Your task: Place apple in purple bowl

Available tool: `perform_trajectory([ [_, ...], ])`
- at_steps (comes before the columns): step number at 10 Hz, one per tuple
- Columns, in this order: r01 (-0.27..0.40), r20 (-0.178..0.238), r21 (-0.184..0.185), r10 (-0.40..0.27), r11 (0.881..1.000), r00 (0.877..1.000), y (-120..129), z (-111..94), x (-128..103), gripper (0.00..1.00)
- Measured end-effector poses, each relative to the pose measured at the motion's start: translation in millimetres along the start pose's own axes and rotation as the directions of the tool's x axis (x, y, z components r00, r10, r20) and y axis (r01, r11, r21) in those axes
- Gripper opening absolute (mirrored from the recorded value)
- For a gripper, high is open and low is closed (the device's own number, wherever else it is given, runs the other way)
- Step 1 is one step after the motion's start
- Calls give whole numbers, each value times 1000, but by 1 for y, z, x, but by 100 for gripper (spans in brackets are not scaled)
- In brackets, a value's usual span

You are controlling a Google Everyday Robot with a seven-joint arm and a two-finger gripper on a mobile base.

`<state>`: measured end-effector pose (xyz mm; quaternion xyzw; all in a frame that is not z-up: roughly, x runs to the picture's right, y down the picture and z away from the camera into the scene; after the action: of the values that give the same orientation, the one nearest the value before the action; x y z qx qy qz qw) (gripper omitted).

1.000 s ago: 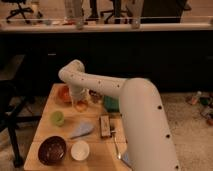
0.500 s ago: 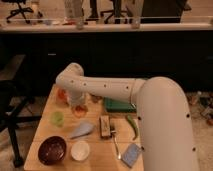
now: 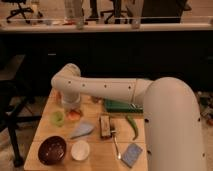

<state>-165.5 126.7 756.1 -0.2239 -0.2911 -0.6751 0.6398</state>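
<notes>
Apple (image 3: 74,115) sits right under my gripper (image 3: 70,106), which is clenched tight; I cannot tell whether it grips the fruit. The purple bowl (image 3: 52,150) lies well apart, toward the camera and slightly left of my gripper, beside a white bowl (image 3: 80,150).

Hand (image 3: 72,106) just above apple (image 3: 74,115), green round thing (image 3: 57,118) and bluish cloth (image 3: 81,131) close by; bare table (image 3: 50,131) toward purple bowl (image 3: 52,150).
</notes>
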Motion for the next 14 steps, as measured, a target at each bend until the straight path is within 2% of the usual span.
perform_trajectory([
  [7, 0, 5, -2, 0, 1000, 1000, 0, 1, -1, 0],
  [8, -8, 57, 3, 8, 1000, 998, -11, 6, -1, 0],
  [10, -6, 112, 6, 6, 1000, 994, -27, 9, -4, 0],
  [12, 1, 133, 9, -2, 1000, 991, -37, 9, -12, 0],
  [14, 10, 139, 16, -12, 1000, 990, -51, 11, -35, 0],
])
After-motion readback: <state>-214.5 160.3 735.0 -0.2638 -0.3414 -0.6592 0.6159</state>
